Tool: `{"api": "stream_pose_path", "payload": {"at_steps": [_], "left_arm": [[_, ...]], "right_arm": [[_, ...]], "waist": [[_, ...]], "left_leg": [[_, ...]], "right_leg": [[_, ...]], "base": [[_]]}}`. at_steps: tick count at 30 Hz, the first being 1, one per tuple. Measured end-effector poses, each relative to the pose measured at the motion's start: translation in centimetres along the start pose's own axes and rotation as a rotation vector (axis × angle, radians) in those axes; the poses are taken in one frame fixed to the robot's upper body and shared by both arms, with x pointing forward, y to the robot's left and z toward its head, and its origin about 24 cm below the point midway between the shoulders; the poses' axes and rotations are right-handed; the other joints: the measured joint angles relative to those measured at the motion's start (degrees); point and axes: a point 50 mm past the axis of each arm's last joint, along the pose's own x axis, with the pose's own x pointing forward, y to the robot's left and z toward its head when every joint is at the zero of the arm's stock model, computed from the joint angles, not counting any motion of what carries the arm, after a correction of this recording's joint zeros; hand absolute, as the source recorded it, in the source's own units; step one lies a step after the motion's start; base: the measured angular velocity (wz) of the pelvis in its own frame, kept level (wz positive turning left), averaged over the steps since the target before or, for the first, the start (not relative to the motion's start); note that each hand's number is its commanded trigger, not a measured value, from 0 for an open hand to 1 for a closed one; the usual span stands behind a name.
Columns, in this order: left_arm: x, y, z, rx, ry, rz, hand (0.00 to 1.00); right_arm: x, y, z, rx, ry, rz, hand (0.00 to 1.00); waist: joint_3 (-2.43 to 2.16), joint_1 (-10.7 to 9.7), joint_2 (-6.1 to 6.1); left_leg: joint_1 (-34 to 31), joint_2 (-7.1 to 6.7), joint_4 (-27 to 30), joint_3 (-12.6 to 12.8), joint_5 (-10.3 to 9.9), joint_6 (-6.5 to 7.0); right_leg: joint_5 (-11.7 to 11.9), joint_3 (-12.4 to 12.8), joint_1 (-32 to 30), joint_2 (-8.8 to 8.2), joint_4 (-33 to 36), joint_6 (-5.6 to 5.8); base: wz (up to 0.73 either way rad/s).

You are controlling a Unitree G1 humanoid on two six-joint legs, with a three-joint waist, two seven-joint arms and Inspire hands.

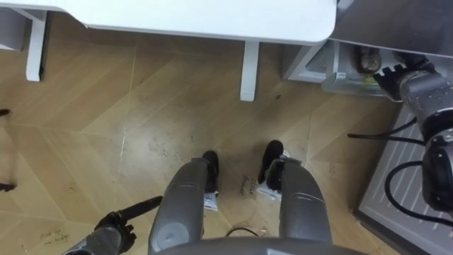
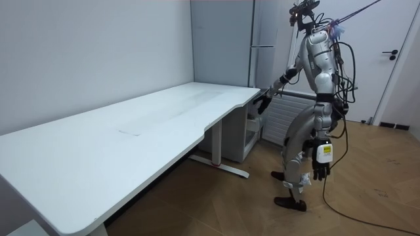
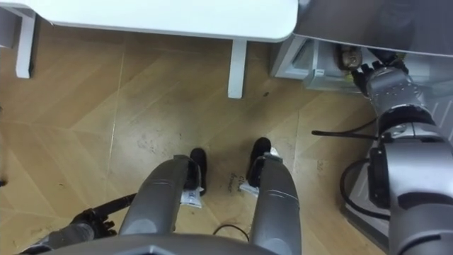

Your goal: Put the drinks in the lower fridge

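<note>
My right hand (image 3: 382,79) reaches far right into the open lower fridge (image 3: 318,71), fingers loosely spread and empty, just short of what looks like a drink (image 3: 347,55) inside. My left hand (image 3: 88,225) hangs relaxed, empty. I judge placing nearly done, with closing the fridge left.

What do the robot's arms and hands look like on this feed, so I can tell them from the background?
Both are black-fingered. The right robot hand sits on a light grey, boxy wrist and a thick grey cylindrical forearm with black joint sections; black cables loop beside it. The left robot hand ends a grey forearm, and the room view shows a white-and-yellow tag at its back.
</note>
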Motion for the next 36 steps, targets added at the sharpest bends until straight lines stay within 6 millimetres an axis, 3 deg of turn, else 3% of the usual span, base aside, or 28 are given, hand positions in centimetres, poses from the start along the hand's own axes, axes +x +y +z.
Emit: {"api": "stream_pose_path", "payload": {"at_steps": [5, 7, 10, 17, 22, 26, 27, 31, 36], "left_arm": [[0.0, 0.0, 0.0, -0.019, 0.001, -0.004, 0.00], [0.0, -0.1, 0.0, -0.020, 0.001, -0.015, 0.00], [0.0, -0.2, 0.0, -0.021, -0.002, -0.027, 0.00], [0.0, -0.7, 0.3, -0.056, -0.007, -0.064, 0.00], [-0.1, -0.1, -0.5, -0.108, 0.004, -0.059, 0.00], [-0.3, 0.7, -1.2, -0.124, 0.016, -0.043, 0.00], [-0.3, 0.9, -1.4, -0.124, 0.019, -0.040, 0.00], [-0.4, 1.3, -1.8, -0.134, 0.026, -0.048, 0.00], [-0.4, 1.6, -1.7, -0.162, 0.019, -0.054, 0.00]], "right_arm": [[0.1, -0.6, -0.2, 0.005, -0.002, 0.040, 0.00], [0.0, -1.0, -0.4, 0.005, -0.003, 0.049, 0.00], [0.1, -1.8, -0.6, -0.001, -0.004, 0.064, 0.00], [-0.1, -3.3, -1.1, -0.015, 0.005, 0.124, 0.00], [-0.8, -7.0, -2.9, -0.009, 0.043, 0.133, 0.00], [-1.1, -8.9, -4.7, -0.002, 0.085, 0.104, 0.00], [-1.2, -9.6, -5.2, -0.001, 0.099, 0.097, 0.00], [-1.8, -12.1, -6.3, 0.001, 0.125, 0.048, 0.00], [-2.1, -13.2, -7.2, 0.011, 0.147, 0.017, 0.00]], "waist": [[-0.08, -0.06, 0.13], [-0.50, -0.03, 0.76], [-0.69, -0.07, 1.07], [-0.83, -0.49, 1.02], [-1.38, -1.20, 0.65], [-1.54, -2.17, 0.51], [-1.87, -2.52, 0.49], [-2.22, -2.79, 0.64], [-2.25, -2.72, 0.79]], "left_leg": [[0.48, 0.14, -0.48, 0.13, 0.01, 0.02], [0.80, 0.33, -0.73, 0.09, -0.07, 0.12], [1.97, 0.17, -1.56, 0.20, -0.09, 0.17], [2.52, 0.05, -1.96, 0.07, -0.11, 0.17], [4.17, 0.41, -2.73, 0.04, -0.21, 0.08], [6.64, 0.93, -3.41, 0.22, -0.50, -0.05], [7.13, 0.98, -3.67, 0.21, -0.51, -0.07], [9.28, 0.88, -4.91, 0.42, -0.50, -0.06], [11.52, 0.77, -6.39, 1.63, -0.46, -0.07]], "right_leg": [[0.30, 0.04, 0.65, 0.09, -0.80, 0.05], [0.35, -0.42, 1.27, 0.18, -1.49, 0.13], [0.32, -0.45, 2.22, 0.12, -1.52, 0.23], [-0.03, -0.63, 2.67, 0.01, -1.55, 0.43], [0.04, -1.03, 4.80, 0.46, -3.35, 0.46], [0.37, -0.90, 7.60, 1.25, -4.87, 0.56], [0.42, -0.93, 8.15, 1.37, -5.48, 0.62], [0.64, -0.69, 10.14, 1.48, -6.48, 0.80], [0.68, 0.44, 11.52, 1.61, -6.89, 0.92]], "base": [[-0.02], [0.00], [0.00], [0.00], [0.00], [-0.09], [0.00], [-0.02], [-0.10]]}}
